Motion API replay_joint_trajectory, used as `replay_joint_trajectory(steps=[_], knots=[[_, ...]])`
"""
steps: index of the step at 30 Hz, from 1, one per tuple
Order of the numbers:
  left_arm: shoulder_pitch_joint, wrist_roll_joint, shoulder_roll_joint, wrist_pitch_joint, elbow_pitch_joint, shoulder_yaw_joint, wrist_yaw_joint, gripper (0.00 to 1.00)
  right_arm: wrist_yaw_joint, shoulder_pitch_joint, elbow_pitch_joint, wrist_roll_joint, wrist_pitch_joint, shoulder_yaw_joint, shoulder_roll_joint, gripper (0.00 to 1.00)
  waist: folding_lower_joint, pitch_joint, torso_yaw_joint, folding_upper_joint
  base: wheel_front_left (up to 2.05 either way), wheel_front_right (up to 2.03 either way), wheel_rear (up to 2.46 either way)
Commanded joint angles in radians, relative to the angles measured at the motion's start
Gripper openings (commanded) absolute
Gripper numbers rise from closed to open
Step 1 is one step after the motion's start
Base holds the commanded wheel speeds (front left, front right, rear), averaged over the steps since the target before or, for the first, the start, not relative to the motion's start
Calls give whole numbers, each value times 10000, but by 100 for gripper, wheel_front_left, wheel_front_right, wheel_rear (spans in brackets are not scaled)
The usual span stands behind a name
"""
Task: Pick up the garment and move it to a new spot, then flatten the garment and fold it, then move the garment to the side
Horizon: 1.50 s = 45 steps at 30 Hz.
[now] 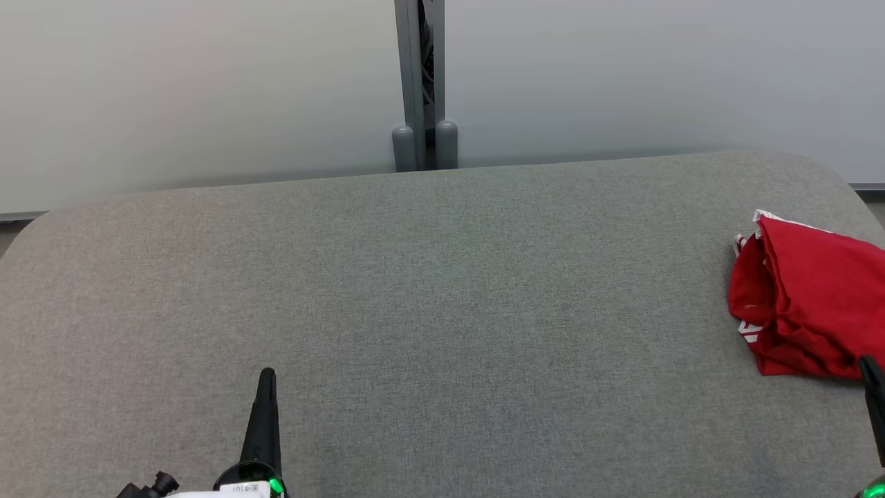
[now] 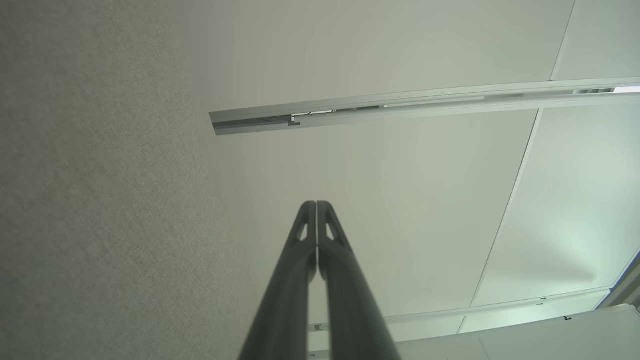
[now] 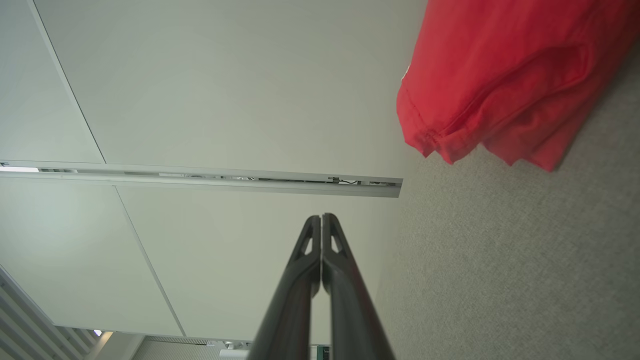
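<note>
The garment (image 1: pixel 809 304) is red with white trim, folded in a layered bundle at the far right of the grey felt table (image 1: pixel 429 290). The right wrist view shows its red folds (image 3: pixel 505 75) lying on the felt ahead and to the right. My right gripper (image 1: pixel 872 373) pokes in at the head view's right edge, just below the garment, with nothing held. Its tips (image 3: pixel 321 218) press together, shut and empty. My left gripper (image 1: pixel 267 377) rests at the lower left, far from the garment, tips (image 2: pixel 316 204) also shut and empty.
Pale wall panels (image 1: pixel 207 83) stand behind the table, split by a grey metal post (image 1: pixel 418 83). The table's far corners are rounded. A broad stretch of bare felt lies between my two grippers.
</note>
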State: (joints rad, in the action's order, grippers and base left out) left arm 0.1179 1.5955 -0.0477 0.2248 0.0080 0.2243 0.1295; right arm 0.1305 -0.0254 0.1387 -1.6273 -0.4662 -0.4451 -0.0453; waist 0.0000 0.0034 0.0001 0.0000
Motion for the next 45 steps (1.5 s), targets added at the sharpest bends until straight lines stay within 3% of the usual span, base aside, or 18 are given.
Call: replay_joint_trajectory(steps=[1,45], knots=[[61,12,-14,3,-36,-15,51,0,4,98,-8,-27,-41,-40,-96,0,0,0,0,0,0,0,0],[61,15,-14,7,-38,-10,52,0,4,96,-7,-37,-33,-28,-94,0,0,0,0,0,0,0,0]])
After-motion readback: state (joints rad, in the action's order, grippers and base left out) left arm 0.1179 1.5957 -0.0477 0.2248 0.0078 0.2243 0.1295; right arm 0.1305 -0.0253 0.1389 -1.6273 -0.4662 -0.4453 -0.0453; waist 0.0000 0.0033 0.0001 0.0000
